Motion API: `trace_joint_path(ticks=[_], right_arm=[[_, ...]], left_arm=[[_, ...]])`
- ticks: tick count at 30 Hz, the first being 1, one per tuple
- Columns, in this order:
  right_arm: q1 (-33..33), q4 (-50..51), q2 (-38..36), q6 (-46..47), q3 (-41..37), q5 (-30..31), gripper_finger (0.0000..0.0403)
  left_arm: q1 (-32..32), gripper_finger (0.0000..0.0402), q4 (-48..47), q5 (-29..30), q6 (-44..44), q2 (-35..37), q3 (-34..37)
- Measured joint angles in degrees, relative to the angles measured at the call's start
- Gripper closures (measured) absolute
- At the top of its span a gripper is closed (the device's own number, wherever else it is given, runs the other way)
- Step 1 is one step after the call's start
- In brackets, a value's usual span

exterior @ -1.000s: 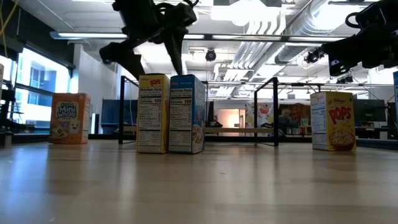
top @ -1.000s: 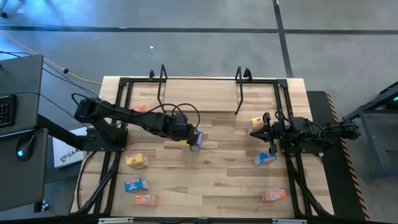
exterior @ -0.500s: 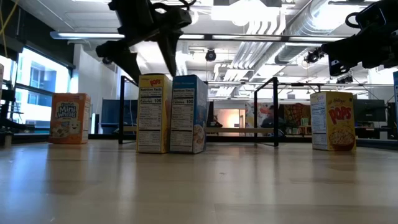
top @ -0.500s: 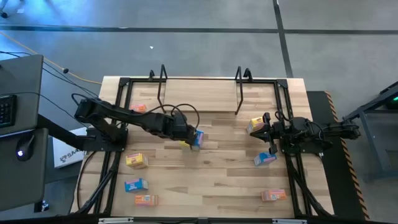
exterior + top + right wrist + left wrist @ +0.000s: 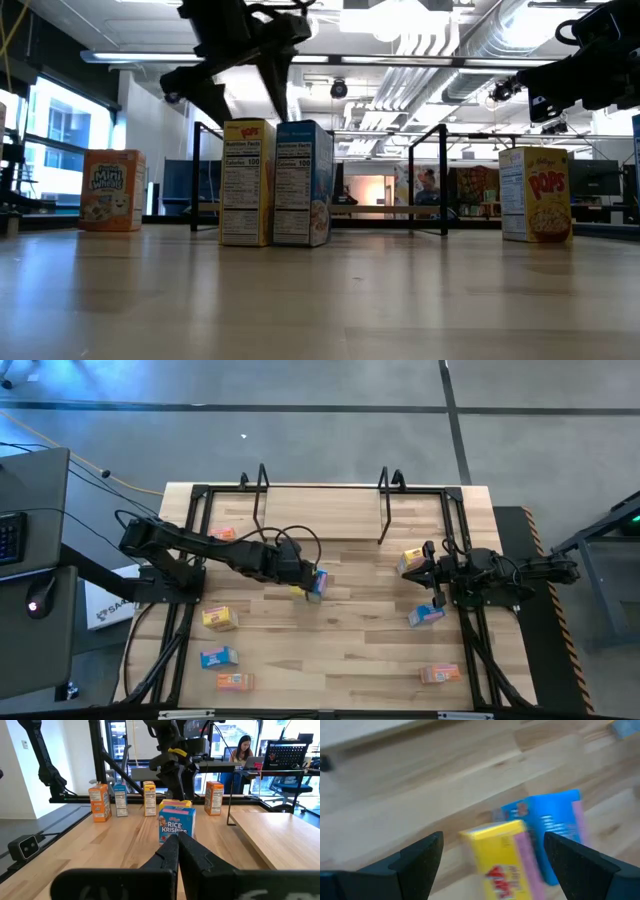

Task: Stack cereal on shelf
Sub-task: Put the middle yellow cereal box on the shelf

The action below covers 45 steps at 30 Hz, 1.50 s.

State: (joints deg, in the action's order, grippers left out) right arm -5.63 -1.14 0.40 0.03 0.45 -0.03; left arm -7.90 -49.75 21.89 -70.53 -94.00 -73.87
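Pincer work first: your left pincer hangs wide open, empty, over the upright yellow box and blue box mid-tabletop; lower squarely onto one thin, smooth-printed cardboard carton. Right pincer waits shut. Rod-framed shelf stands far behind.

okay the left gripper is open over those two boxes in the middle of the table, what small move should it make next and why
Probably lower straight down. The left gripper hangs open above the yellow box and the blue box, which stand upright side by side. In the left wrist view the yellow box lies between its fingers and the blue box partly past the right one, so it may want to centre on one box first. The right gripper waits shut.
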Motion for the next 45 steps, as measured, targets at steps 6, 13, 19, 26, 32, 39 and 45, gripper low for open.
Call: trace_joint_path(ticks=[6,13,19,26,32,39,45], right_arm=[[0.0,0.0,0.0,0.0,0.0,0.0,0.0402],[0.0,0.01,0.0,0.0,0.0,0.0,0.0402],[-0.02,0.02,0.02,0.0,0.02,0.0,0.0402],[-0.01,0.02,0.21,0.0,0.02,0.0,0.0402],[0.0,0.02,0.28,0.0,0.02,0.0,0.0402],[-0.02,0.02,0.39,0.0,0.0,0.0,0.0402],[0.0,0.02,0.39,0.0,0.01,0.0,0.0402]], left_arm=[[-0.48,0.0064,-0.78,-0.04,-1.35,0.0,0.0],[-1.01,0.0064,1.09,-1.73,-0.98,-1.6,-0.15],[-1.14,0.0064,0.39,-1.92,-1.39,-2.4,-0.11],[-1.1,0.0064,0.25,-3.08,-1.22,-1.67,-0.15],[-1.14,0.0064,-0.01,-1.62,-0.8,-0.92,-0.2],[-1.14,0.0064,-0.15,-0.53,-0.78,-0.96,-0.18],[-1.14,0.0064,0.03,-0.88,-0.8,-2.32,0.02]])
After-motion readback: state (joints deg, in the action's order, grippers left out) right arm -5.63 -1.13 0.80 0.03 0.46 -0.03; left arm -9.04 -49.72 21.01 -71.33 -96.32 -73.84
